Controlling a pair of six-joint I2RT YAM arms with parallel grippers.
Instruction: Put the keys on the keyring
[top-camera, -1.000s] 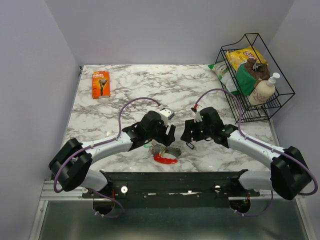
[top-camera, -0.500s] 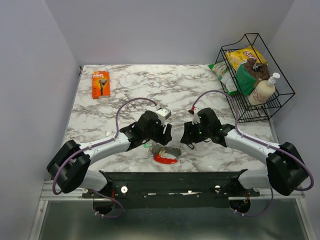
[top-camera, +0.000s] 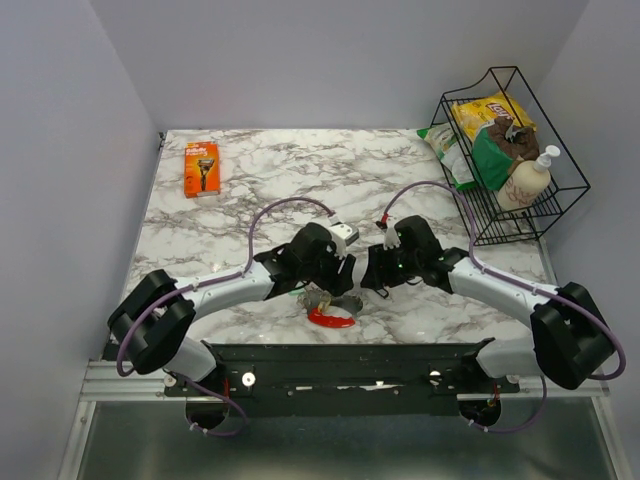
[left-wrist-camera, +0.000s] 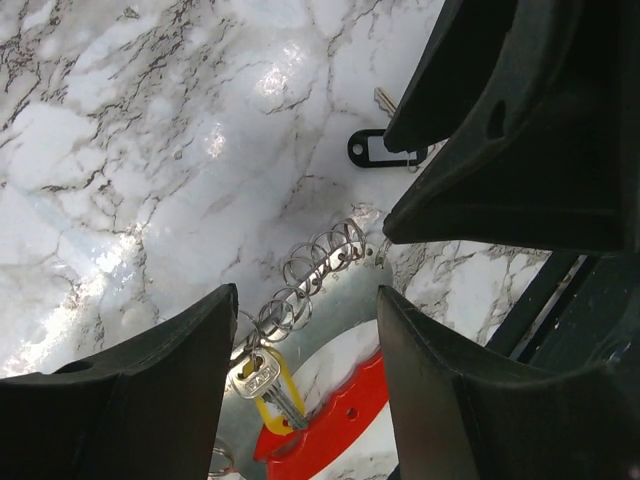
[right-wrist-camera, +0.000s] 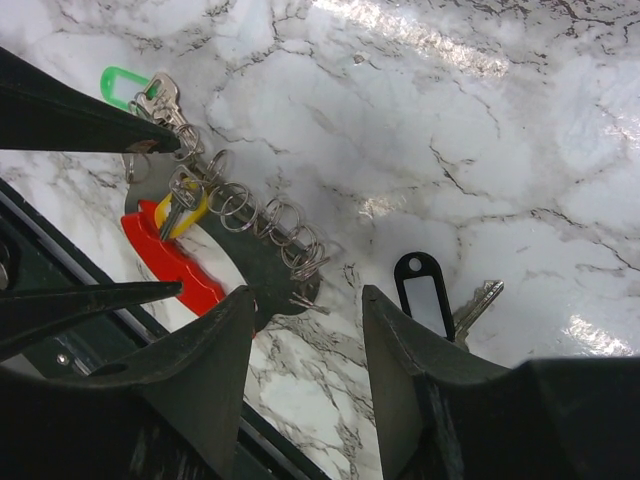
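Note:
The keys (top-camera: 328, 308) lie on the marble near the front edge: a red curved tag (left-wrist-camera: 330, 425), a chain of silvery rings (left-wrist-camera: 312, 268), a yellow-headed key (left-wrist-camera: 262, 382) and a green-headed key (right-wrist-camera: 124, 80). The keyring (right-wrist-camera: 420, 288), a small black oblong loop, lies just right of the bunch beside a loose silver key (right-wrist-camera: 478, 300). It also shows in the left wrist view (left-wrist-camera: 384, 150). My left gripper (left-wrist-camera: 305, 305) is open, hovering over the rings and yellow key. My right gripper (right-wrist-camera: 305, 300) is open and empty, above bare marble between the ring chain and the keyring. In the top view the left gripper (top-camera: 336, 283) and the right gripper (top-camera: 371, 277) nearly meet.
An orange razor box (top-camera: 202, 168) lies at the back left. A black wire basket (top-camera: 560, 180) with snack bags and a lotion bottle stands at the back right. A black rail (top-camera: 340, 358) runs along the near table edge, just in front of the keys.
My left gripper has moved right and forward over the key bunch. My right gripper has barely moved, but the two grippers are closer together. The keys have not moved.

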